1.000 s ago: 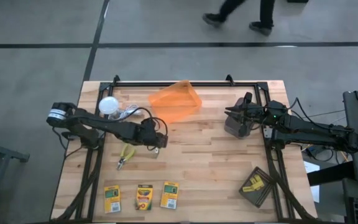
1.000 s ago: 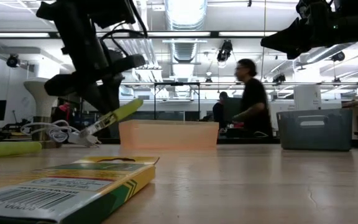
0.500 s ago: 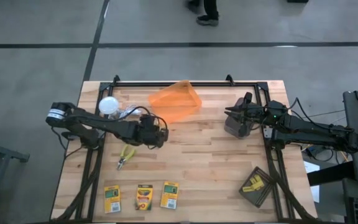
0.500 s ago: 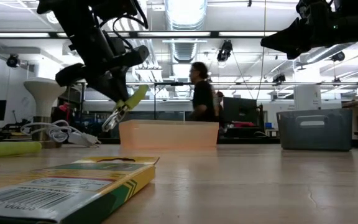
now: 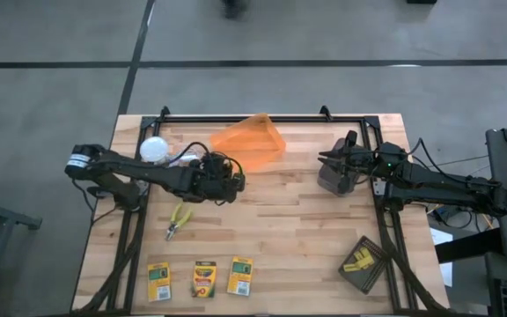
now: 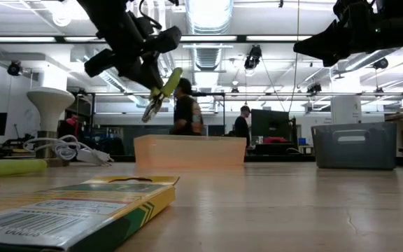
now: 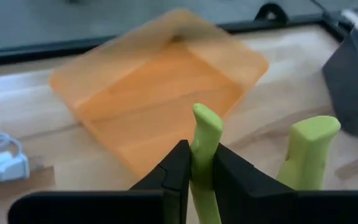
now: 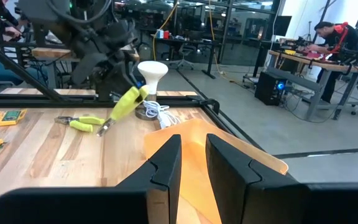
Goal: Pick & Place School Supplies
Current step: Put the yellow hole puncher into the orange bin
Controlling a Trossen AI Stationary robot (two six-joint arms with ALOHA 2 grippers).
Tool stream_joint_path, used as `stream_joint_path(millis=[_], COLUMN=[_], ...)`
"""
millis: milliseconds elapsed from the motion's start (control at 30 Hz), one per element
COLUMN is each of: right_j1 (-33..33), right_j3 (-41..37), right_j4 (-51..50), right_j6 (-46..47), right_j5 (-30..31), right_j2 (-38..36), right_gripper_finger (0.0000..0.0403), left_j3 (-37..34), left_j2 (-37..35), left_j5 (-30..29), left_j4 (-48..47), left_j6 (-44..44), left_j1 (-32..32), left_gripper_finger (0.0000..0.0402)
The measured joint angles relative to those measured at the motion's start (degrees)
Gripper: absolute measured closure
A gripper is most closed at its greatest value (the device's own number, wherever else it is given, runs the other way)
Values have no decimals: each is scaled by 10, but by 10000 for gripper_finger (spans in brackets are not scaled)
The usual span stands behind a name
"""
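My left gripper [image 7: 202,158] is shut on yellow-green-handled pliers [image 6: 164,89] and holds them in the air near the translucent orange bin [image 5: 249,145]. A second pair of pliers [image 5: 179,220] lies flat on the table nearer the front. Three crayon boxes [image 5: 204,279] lie in a row at the near edge. Small yellow blocks [image 5: 357,261] sit on a dark tray at the near right. My right gripper [image 8: 193,168] waits level above the table's right side, its fingers a narrow gap apart with nothing between them. My left gripper pinches one handle of the pliers [image 7: 204,140] between its two fingers. The other handle [image 7: 306,149] stands free beside them. The fingers slant downward toward the bin. The pliers are lifted clear and tilted, metal jaws [image 6: 149,112] lowest.
A white flared object with a cable [image 5: 152,150] stands at the far left beside the bin. A black frame [image 5: 262,116] runs along the table's far edge and sides. Bare wood lies between the bin and the crayon boxes. People move in the room behind.
My left gripper has risen with the pliers, moved a little toward the table's right and the orange bin, and turned at the wrist. The pliers now hang higher above the table and tilt more steeply. My right arm has kept still.
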Motion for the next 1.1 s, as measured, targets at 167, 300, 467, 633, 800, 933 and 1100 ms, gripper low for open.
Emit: stream_joint_path(millis=[167, 300, 467, 633, 800, 933, 1100], right_j1=[0, 0, 0, 0, 0, 0, 0], right_j3=[0, 0, 0, 0, 0, 0, 0], right_j4=[0, 0, 0, 0, 0, 0, 0], right_j6=[0, 0, 0, 0, 0, 0, 0], right_j5=[0, 0, 0, 0, 0, 0, 0], right_j2=[0, 0, 0, 0, 0, 0, 0], right_gripper_finger=[335, 335, 335, 335, 335, 335, 335], left_j3=[16, 17, 16, 24, 47, 54, 53], left_j2=[0, 0, 0, 0, 0, 0, 2], left_j5=[-5, 13, 46, 55, 108, 154, 180], left_j4=[0, -1, 2, 7, 11, 19, 36], left_j6=[0, 1, 0, 14, 51, 70, 78], left_j1=[12, 36, 68, 111, 170, 216, 272], left_gripper_finger=[348, 348, 348, 348, 348, 348, 348])
